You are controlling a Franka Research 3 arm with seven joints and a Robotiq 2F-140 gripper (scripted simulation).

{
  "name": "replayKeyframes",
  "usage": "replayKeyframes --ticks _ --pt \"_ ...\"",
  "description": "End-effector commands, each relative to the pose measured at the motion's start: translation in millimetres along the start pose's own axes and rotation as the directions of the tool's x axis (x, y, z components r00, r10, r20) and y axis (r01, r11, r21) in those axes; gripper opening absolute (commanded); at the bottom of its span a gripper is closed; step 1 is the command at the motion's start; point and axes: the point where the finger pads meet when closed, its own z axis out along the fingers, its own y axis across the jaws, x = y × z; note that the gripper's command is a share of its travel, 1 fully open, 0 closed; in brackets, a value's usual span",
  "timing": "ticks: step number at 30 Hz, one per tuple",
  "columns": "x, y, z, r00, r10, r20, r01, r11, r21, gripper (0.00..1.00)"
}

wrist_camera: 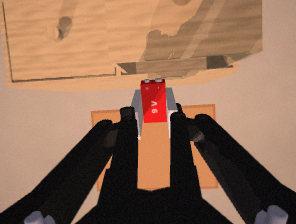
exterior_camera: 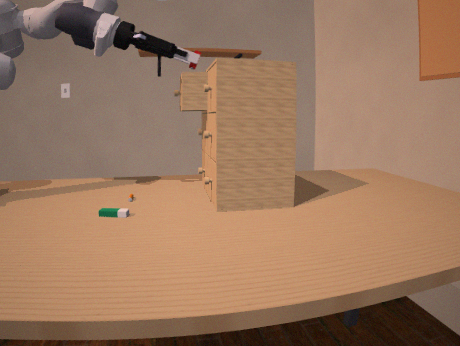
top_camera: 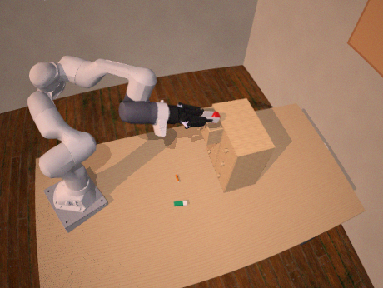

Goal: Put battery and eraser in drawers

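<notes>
Reaching nearly level, fingers pinching battery (wrist_camera: 153, 101), seemingly above open drawer (exterior_camera: 193, 91).

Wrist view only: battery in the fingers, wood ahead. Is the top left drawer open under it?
Observer: Yes. From the side, the top left drawer is pulled out, and the battery hangs above it without touching.
Operator: Other drawers?
Observer: The rest of the chest looks pushed in, with only knobs standing out.
Operator: Eraser?
Observer: The eraser lies on the table in front of the chest, well apart from it.
</notes>
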Motion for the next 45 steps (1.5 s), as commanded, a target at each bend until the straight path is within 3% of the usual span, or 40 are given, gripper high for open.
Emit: replayKeyframes --ticks 1,16,28,29,45 --pt "0.0 -1.8 0.1 1.0 0.0 -0.001 0.0 1.0 0.002 0.14" --pt "0.1 -2.4 0.0 1.0 0.0 -0.001 0.0 1.0 0.002 0.14" --pt "0.1 -2.4 0.0 1.0 0.0 -0.001 0.0 1.0 0.002 0.26" --pt "0.1 -2.4 0.0 1.0 0.0 -0.001 0.0 1.0 0.002 1.0" --pt "0.3 -2.3 -0.8 1.0 0.0 -0.001 0.0 1.0 0.002 1.0"
